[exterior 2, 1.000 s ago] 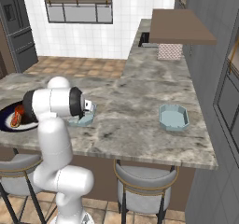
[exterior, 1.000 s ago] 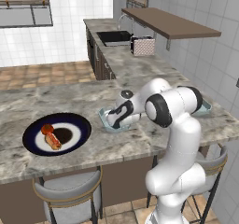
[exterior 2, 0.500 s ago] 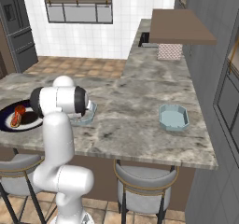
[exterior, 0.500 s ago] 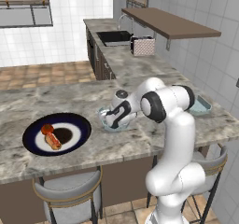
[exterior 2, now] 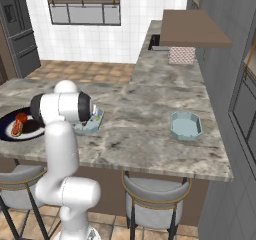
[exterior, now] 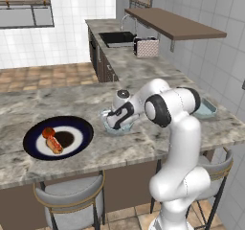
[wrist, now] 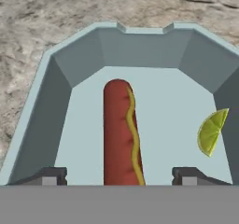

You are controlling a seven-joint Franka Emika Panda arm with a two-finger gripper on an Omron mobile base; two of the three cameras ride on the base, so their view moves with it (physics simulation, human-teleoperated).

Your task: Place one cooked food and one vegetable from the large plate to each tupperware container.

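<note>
Gripper (wrist: 119,176) open, tips wide apart, nothing between the pads. It hangs low over the near tub (wrist: 60,106), pointing down into it; in the left base view the gripper (exterior: 111,122) sits right at the tub's (exterior: 125,127) rim.

Directly below, between the tips: bare sausage (wrist: 120,134) with a yellow stripe, lying flat on the tub floor, running lengthwise away from the hand. Not touching either tip as far as I can see. Off to one side of the sausage, against the tub wall: pale-green wedge (wrist: 211,132), apart from the sausage.

Further out, to the hand's left along the counter (exterior: 143,147): plate (exterior: 81,126), well apart from the tub. On it a red ball (exterior: 48,132) and a bun sausage (exterior: 54,144) just beside each other, close to touching; can't tell if they do. The same plate (exterior 2: 6,119) shows partly behind the arm in the right base view.

Other way, far to the hand's right: second tub (exterior 2: 186,125) near the counter end. Nothing visible inside from the right base view.
</note>
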